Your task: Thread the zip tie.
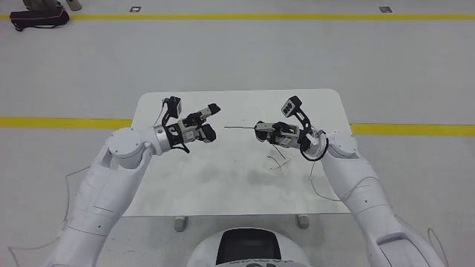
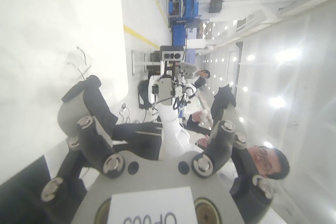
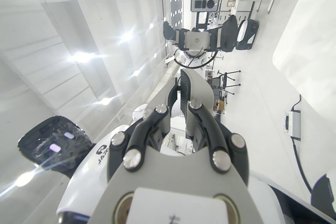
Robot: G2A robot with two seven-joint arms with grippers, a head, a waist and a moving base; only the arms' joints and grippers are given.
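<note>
Top view: white table (image 1: 237, 193) lies under both grippers, which face each other above its middle w/ a gap btwn them.

L side: left gripper (image 1: 214, 120) has its fingers (image 2: 81, 93) spread wide w/ nothing btwn them. It sits level w/ the other gripper, tips aimed across at it.

R side: right gripper (image 1: 257, 130) has its fingers (image 3: 183, 88) pressed together. It looks to be pinching one end of the zip tie (image 1: 239, 127), a thin dark strip that sticks straight out from the tips toward the left gripper. The free end stops short of the left fingers, so no contact. Can't tell whether the held end is head or tail; too thin to read.

A few loose ties (image 1: 276, 165) lie on the table just below and behind the right gripper, apart from both grippers.

Progress, as a judgement: early-to-mid. Done: one tie is off the table, held and presented. Left: the left gripper has to take the free end, the strip must be bent into a loop, and the tail fed through the head. No loop shows and nothing is threaded.
</note>
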